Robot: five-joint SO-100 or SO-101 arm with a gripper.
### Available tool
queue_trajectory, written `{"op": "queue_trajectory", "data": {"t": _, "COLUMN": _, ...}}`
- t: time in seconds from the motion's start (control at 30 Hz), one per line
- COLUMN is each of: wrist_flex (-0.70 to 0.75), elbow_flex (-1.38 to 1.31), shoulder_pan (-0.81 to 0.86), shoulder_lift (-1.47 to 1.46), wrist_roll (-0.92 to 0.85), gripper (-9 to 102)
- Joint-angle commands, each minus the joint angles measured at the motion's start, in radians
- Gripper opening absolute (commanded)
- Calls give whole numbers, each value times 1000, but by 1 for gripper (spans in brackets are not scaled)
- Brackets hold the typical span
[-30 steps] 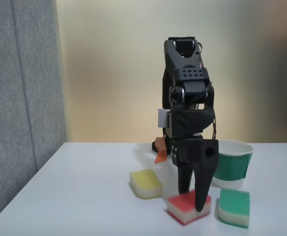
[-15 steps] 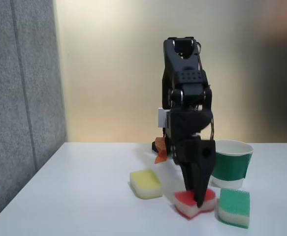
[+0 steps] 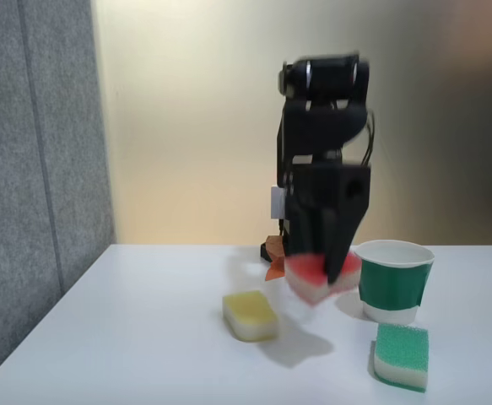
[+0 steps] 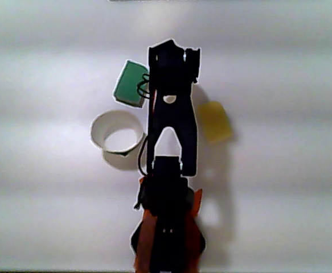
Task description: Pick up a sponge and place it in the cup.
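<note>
Both claw (image 3: 323, 274) fingers pinch the sponge (image 3: 316, 277) above the table (image 3: 144, 337).

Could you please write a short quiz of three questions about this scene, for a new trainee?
1. True or false: in the fixed view the red sponge lies flat on the table.
2. What does the gripper hold? A) yellow sponge B) red sponge C) green cup
3. Fill in: in the fixed view the green-topped sponge lies in front of the ____.

Key
1. False: the gripper holds it in the air, above its shadow on the table.
2. B. The yellow sponge rests on the table.
3. The green cup, which stands upright and looks empty in the other view.
</note>
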Motion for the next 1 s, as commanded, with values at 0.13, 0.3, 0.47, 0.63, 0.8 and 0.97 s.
{"op": "queue_trajectory", "data": {"t": 0.13, "wrist_flex": 115, "elbow_flex": -5, "shoulder_pan": -66, "shoulder_lift": 152, "wrist_roll": 161, "gripper": 0}}
{"op": "queue_trajectory", "data": {"t": 0.3, "wrist_flex": 140, "elbow_flex": 78, "shoulder_pan": -163, "shoulder_lift": 238, "wrist_roll": 334, "gripper": 0}}
{"op": "queue_trajectory", "data": {"t": 0.47, "wrist_flex": 164, "elbow_flex": 101, "shoulder_pan": -249, "shoulder_lift": 267, "wrist_roll": 462, "gripper": 0}}
{"op": "queue_trajectory", "data": {"t": 0.63, "wrist_flex": 144, "elbow_flex": 202, "shoulder_pan": -336, "shoulder_lift": 336, "wrist_roll": 601, "gripper": 0}}
{"op": "queue_trajectory", "data": {"t": 0.8, "wrist_flex": 107, "elbow_flex": 290, "shoulder_pan": -408, "shoulder_lift": 387, "wrist_roll": 712, "gripper": 0}}
{"op": "queue_trajectory", "data": {"t": 0.97, "wrist_flex": 103, "elbow_flex": 314, "shoulder_pan": -462, "shoulder_lift": 402, "wrist_roll": 782, "gripper": 0}}
